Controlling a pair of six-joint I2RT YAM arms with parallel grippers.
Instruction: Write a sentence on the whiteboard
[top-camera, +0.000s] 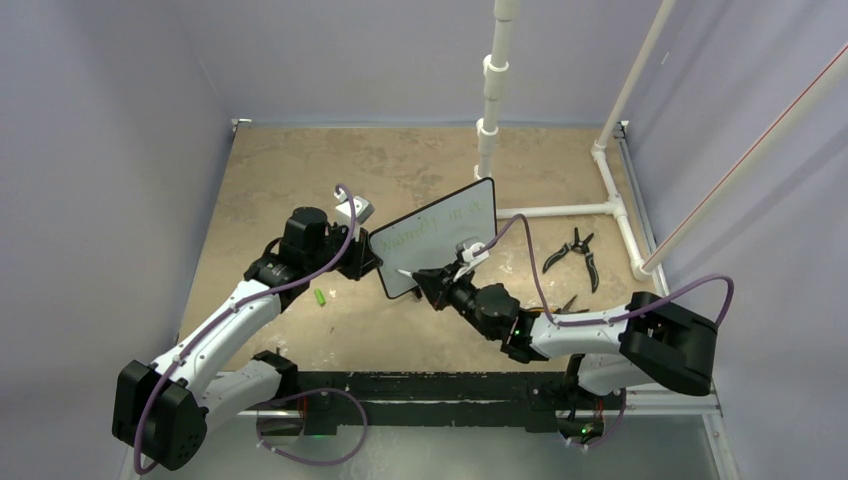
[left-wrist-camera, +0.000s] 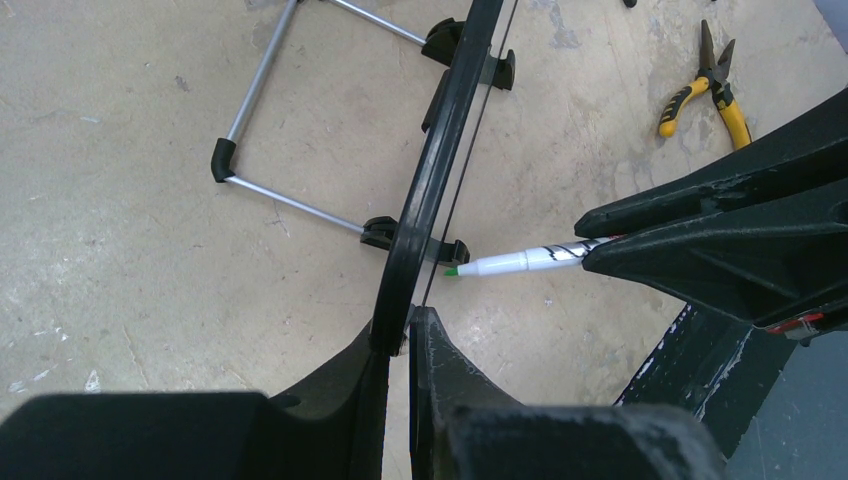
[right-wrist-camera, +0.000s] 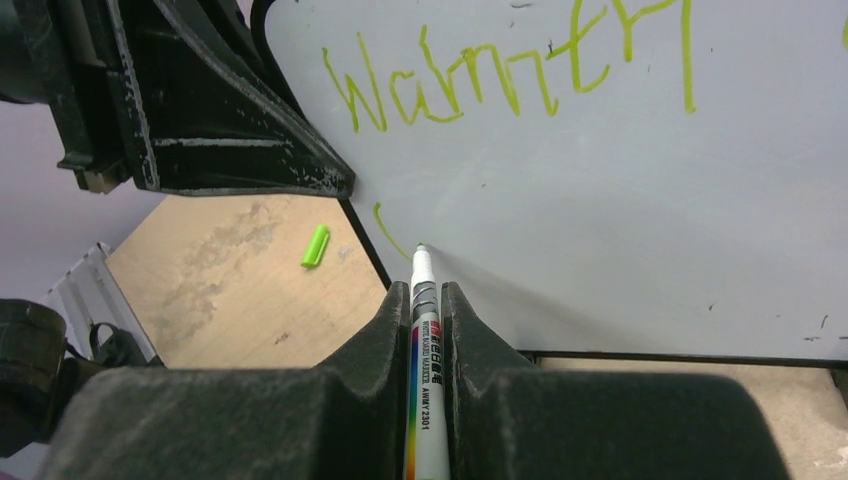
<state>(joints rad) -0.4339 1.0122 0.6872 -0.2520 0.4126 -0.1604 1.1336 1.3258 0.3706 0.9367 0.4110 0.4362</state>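
Whiteboard (top-camera: 435, 238) first: it stands propped upright near the middle of the desk (top-camera: 300, 180), its two black feet down on the surface and a thin wire stand (left-wrist-camera: 262, 95) folded out behind it. Your left gripper (left-wrist-camera: 402, 330) is pressed together on the board's black frame, pinching the left edge about halfway down, one finger on each face. Your right gripper (right-wrist-camera: 425, 300) is clamped on a white marker (right-wrist-camera: 422, 270), which points up and forward out of the closed fingers. The marker's green tip sits at the white surface, low on the board's left side and close to its lower left corner, and from the right wrist view it looks to be touching. On the board, the sentence (right-wrist-camera: 505, 75) shows as one line of green handwriting across the upper part, and below it a single short curved stroke ends right at the marker tip. A green marker cap (right-wrist-camera: 316, 245) lies on the desk to the left of the board, apart from it. Yellow-handled pliers (left-wrist-camera: 705, 90) lie on the desk on the right arm's side, well clear of the board.
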